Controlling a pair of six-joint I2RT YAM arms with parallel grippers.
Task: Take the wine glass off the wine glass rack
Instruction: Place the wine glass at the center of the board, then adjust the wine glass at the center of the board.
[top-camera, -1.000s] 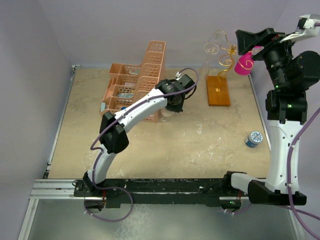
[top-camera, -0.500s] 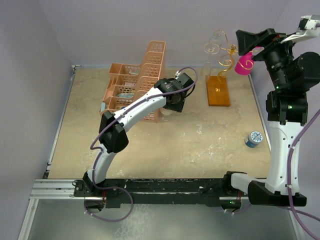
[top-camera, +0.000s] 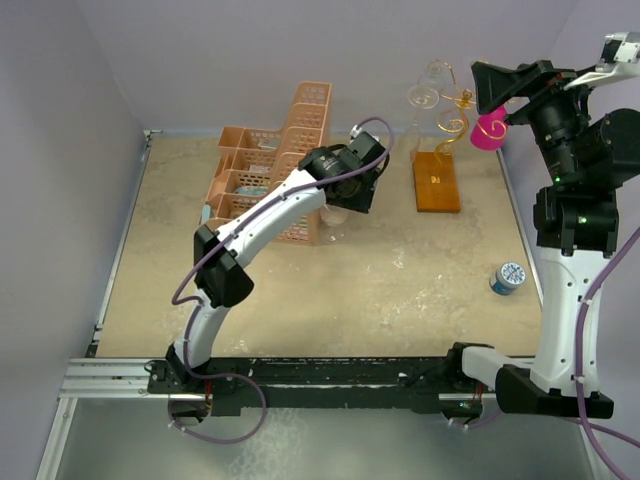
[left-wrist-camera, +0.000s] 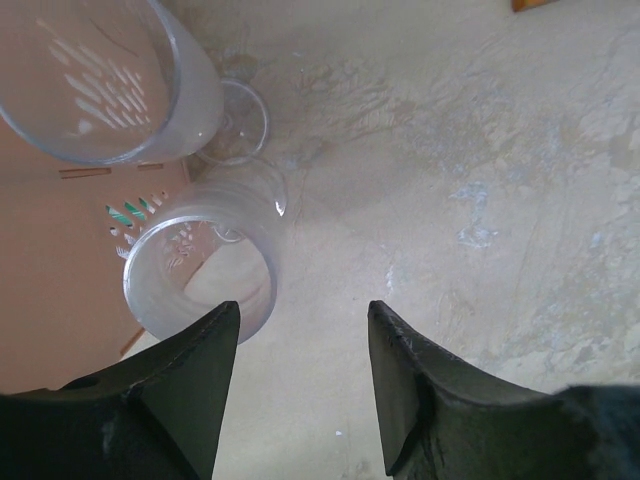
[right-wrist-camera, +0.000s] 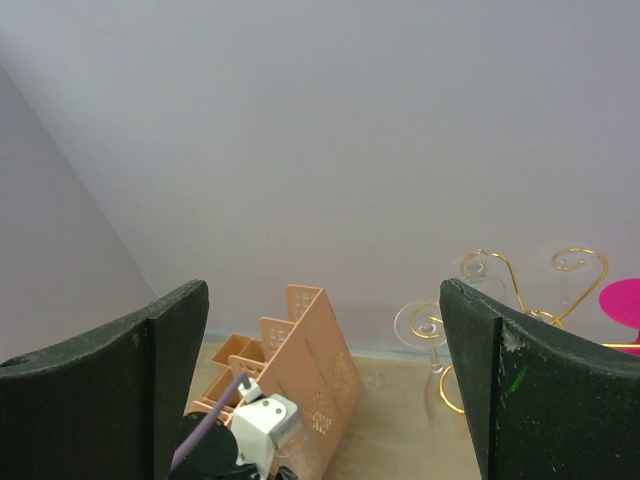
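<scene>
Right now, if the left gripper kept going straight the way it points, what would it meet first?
The left gripper would probably meet bare table first, visible between its open jaws. A clear glass stands close beside one finger and might get brushed; depth is unclear.

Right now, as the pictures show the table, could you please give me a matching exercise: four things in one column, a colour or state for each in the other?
Things:
1. wine glass rack
2. lattice basket
3. small round object
4. left gripper

Colour or state:
A. blue and white
B. jaws apart, nothing between them
C. peach
D. gold wire, orange base

Pairs: 1-D, 2-C, 3-A, 4-B
</scene>
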